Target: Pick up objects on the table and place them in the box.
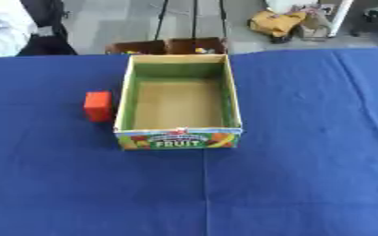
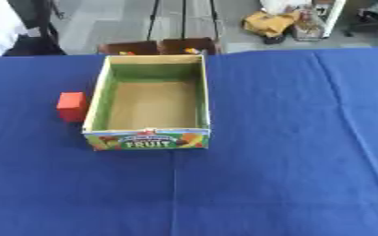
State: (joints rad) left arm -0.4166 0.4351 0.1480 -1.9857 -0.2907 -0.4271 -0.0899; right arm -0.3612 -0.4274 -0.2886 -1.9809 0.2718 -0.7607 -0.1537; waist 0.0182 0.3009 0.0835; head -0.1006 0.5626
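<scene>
Block, red (image 1: 98, 105), sits just left of your open fruit box (image 1: 233, 99); neither hand shows, so their state is unknown; your left arm is likely nearer.

A blue cloth (image 1: 305, 175) covers the table, creased down the middle and along the right side; beyond its far edge lies a grey floor (image 1: 111, 23); thin dark stand legs (image 1: 194, 18) rise from it; a yellow bundle (image 1: 277, 22) sits at the upper right; brown open boxes (image 1: 166, 46) stand just behind the table.
</scene>
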